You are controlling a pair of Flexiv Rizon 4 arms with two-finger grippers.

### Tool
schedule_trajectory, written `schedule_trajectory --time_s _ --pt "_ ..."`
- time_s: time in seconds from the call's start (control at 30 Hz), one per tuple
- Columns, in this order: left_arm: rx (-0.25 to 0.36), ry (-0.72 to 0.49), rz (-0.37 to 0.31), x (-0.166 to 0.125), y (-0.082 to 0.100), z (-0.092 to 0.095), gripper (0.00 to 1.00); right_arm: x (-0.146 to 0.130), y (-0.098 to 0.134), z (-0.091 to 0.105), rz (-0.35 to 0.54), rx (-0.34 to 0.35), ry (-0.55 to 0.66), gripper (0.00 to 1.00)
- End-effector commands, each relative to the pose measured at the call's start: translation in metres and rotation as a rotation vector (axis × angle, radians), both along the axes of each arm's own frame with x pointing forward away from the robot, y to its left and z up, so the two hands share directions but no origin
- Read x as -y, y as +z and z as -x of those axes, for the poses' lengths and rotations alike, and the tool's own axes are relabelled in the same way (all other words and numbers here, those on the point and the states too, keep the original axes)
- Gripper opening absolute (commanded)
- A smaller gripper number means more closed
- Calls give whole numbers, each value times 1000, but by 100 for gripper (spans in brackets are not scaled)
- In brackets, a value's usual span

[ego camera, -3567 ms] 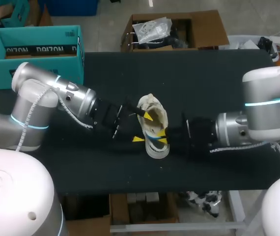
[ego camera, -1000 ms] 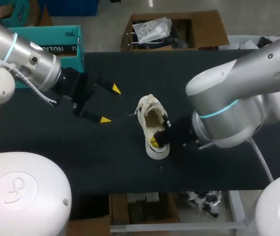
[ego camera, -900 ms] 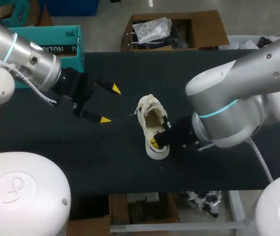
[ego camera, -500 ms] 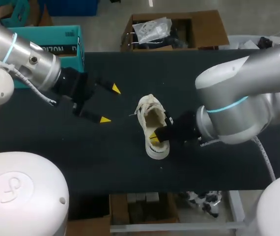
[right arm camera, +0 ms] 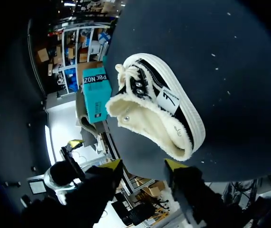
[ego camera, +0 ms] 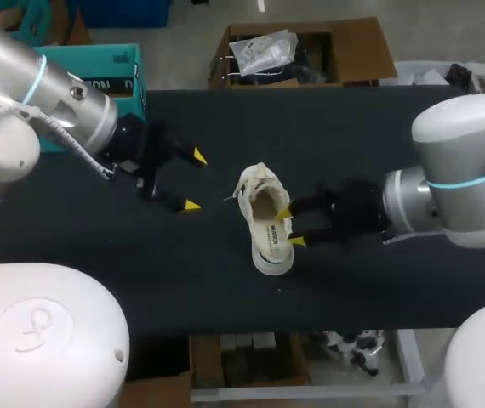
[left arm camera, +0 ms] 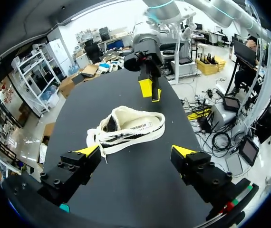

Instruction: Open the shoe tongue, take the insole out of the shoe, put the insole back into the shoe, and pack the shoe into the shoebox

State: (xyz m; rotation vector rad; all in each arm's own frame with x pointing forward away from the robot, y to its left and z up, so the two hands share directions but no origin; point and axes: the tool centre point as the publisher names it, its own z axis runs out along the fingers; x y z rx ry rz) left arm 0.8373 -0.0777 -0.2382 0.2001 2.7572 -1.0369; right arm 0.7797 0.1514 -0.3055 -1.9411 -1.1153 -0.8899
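The shoebox (ego camera: 98,76) is partly hidden behind the left arm at the table's (ego camera: 225,289) far left corner; the insole lies inside the shoe (ego camera: 265,217) (its dark print shows in the opening); the shoe sits mid-table, where it was before; the right gripper (ego camera: 290,228), whose tip was down in the shoe's opening a moment ago, has drawn back to just beside the shoe, fingers apart and holding nothing; the left gripper (ego camera: 195,180) hangs well apart from the shoe, spread wide and empty, hardly moved in the last second; there is small print on the shoe's dark side stripe and lettering on the teal box, neither clear enough to vouch for
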Motion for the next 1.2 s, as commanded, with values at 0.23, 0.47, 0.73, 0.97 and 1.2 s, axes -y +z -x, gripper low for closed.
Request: schedule_trajectory --time_s 0.23,0.47,0.73,0.97,1.2 --pt "-231 436 -288 14 0 0 100 37 16 6 -78 39 58 100" --pt "-638 850 -402 34 -18 11 100 73 45 15 100 171 211 100" --pt "-630 876 -424 35 -19 14 100 108 64 33 177 419 712 100" --pt "-725 924 -465 42 -26 12 100 108 64 33 177 419 712 100" --pt "-857 1246 -605 80 -61 1 100 104 63 29 253 513 839 100"
